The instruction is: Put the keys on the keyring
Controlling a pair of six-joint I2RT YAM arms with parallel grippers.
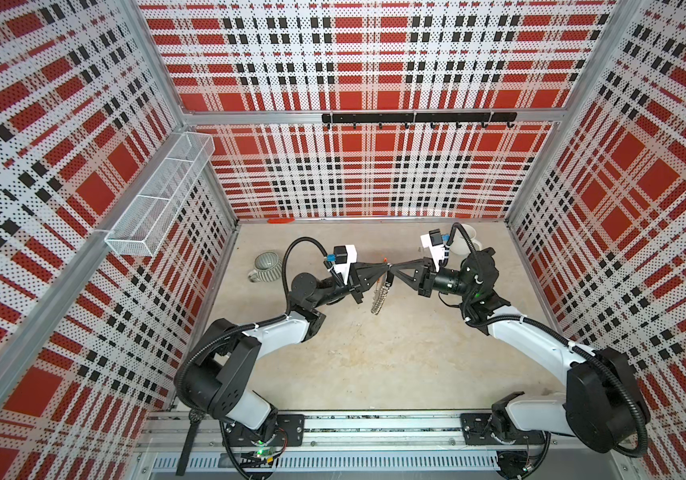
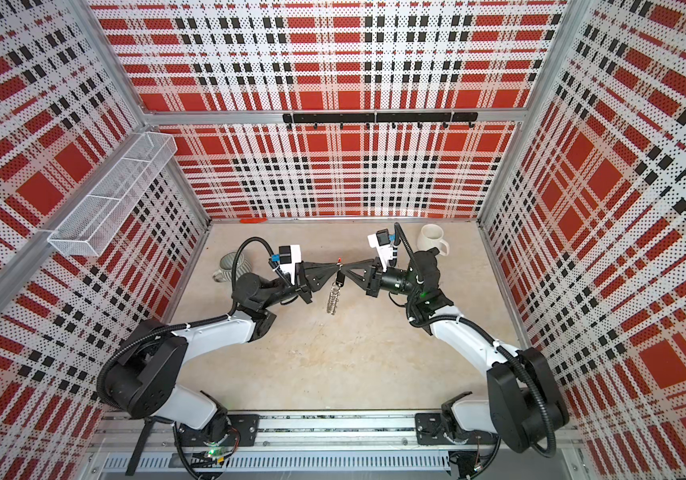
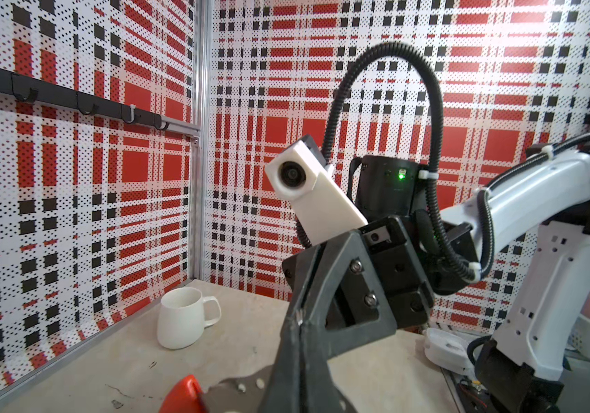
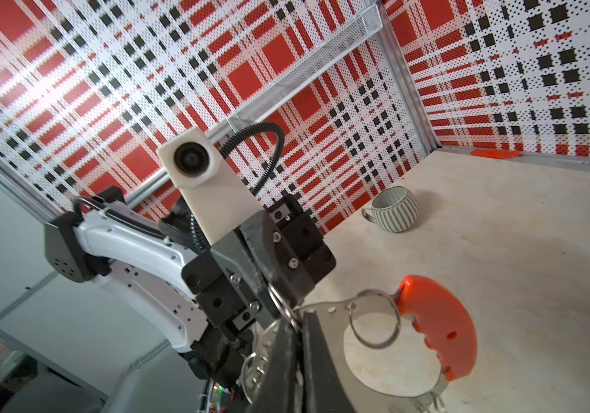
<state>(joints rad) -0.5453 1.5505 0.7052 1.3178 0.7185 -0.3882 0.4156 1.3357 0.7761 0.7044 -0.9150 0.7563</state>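
The keyring (image 1: 378,296) hangs clear of the table (image 1: 374,365), pinched at its hoop by your left claw (image 1: 386,269). Your right claw (image 1: 394,269) is pressed together, tip to tip with the left; what it pinches is unclear. The keys (image 2: 339,279) dangle just under the tips, by the hoop. Likely you're mid-threading: nothing shows them on yet, and release remains.

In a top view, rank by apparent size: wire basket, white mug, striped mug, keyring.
1. wire basket
2. white mug and striped mug look alike; the striped one is partly hidden
3. keyring, seen edge-on
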